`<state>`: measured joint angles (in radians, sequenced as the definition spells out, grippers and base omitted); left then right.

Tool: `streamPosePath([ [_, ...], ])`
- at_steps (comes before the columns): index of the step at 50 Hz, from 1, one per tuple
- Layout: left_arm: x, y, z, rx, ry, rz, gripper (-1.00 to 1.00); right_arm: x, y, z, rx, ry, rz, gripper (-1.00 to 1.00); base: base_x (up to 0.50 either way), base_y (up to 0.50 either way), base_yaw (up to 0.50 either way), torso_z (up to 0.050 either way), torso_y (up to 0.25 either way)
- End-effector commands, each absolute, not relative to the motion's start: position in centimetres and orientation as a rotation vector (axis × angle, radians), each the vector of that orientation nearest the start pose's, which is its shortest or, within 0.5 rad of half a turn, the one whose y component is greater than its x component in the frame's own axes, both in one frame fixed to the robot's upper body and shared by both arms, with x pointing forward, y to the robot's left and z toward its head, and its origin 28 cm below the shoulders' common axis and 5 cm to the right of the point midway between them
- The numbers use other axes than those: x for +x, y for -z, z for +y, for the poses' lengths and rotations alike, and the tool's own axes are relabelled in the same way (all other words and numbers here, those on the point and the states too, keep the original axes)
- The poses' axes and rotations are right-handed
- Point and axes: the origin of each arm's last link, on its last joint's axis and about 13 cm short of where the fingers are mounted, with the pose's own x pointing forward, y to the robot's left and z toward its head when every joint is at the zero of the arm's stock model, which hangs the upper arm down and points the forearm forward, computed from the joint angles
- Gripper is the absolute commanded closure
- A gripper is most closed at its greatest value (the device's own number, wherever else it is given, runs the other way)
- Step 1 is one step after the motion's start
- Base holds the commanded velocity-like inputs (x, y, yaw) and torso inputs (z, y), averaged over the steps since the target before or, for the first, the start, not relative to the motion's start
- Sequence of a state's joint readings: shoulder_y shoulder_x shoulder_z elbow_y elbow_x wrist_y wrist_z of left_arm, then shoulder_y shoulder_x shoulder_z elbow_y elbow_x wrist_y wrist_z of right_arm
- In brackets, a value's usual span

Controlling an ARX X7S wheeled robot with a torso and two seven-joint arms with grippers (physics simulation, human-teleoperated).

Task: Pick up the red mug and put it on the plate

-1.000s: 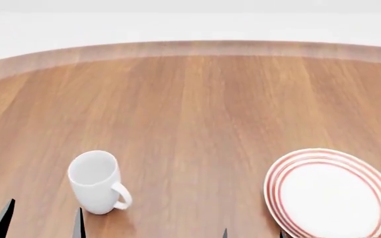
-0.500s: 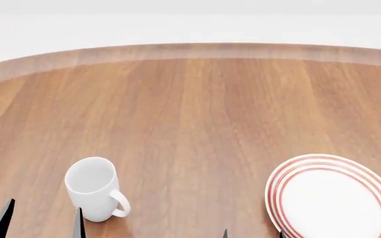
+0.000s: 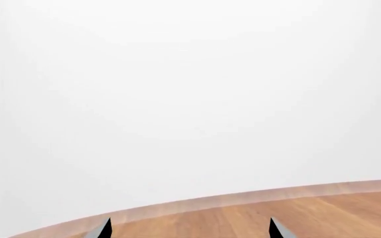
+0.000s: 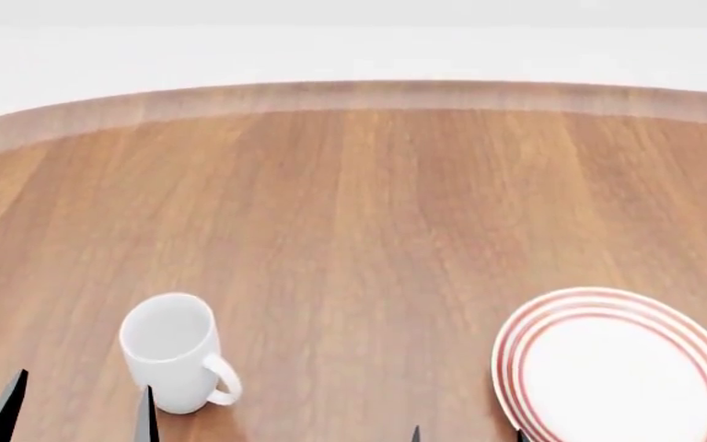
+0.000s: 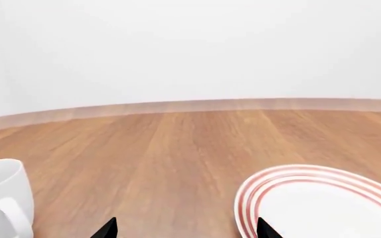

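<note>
The red mug is out of view in every frame. The plate (image 4: 611,378), white with red rings round its rim, lies on the wooden table at the near right; it also shows in the right wrist view (image 5: 323,208). Only the dark fingertips of my left gripper (image 4: 80,425) show at the bottom left, wide apart and empty. My right gripper (image 4: 469,436) is at the bottom edge, open and empty, its right tip beside the plate's near-left rim. In the wrist views the left gripper (image 3: 190,232) and the right gripper (image 5: 186,232) both show spread tips with nothing between them.
A plain white mug (image 4: 169,350) stands upright at the near left, handle toward the right, just beyond my left gripper's right tip; it shows in the right wrist view (image 5: 2,198) too. The round wooden table (image 4: 353,203) ends in a curved far edge against a white background.
The head view shifted a little, so the white mug, plate and table edge sit lower in the frame than one second ago. Nothing has moved in the last half second.
</note>
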<state>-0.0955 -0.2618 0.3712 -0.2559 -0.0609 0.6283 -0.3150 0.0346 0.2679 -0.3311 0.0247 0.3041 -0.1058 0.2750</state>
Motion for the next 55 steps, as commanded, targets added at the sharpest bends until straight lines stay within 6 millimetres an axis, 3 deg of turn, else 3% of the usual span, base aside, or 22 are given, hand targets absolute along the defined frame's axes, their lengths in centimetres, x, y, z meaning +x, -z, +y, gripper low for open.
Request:
streamPosePath([
  [1,21.9,-1.3,20.6,0.086,0.068,-0.422,-1.0,20.8,-1.3,-9.6,0.049,-0.04,-0.022,-1.0,0.12,0.0,0.0,0.0,0.0],
  [28,21.9,-1.3,20.6,0.079,0.07,-0.422,-1.0,20.0,-1.5,-9.6,0.02,-0.035,-0.044,-1.0,0.06,0.0,0.0,0.0,0.0],
  [42,21.9,-1.3,20.6,0.076,0.077,-0.422,-1.0,16.9,-3.9,-9.7,-0.017,-0.053,-0.066,-1.0,0.0,0.0,0.0,0.0,0.0],
  [55,21.9,-1.3,20.6,0.07,0.082,-0.418,-1.0,12.0,-6.1,-9.7,-0.06,-0.108,-0.087,-1.0,0.0,0.0,0.0,0.0,0.0],
])
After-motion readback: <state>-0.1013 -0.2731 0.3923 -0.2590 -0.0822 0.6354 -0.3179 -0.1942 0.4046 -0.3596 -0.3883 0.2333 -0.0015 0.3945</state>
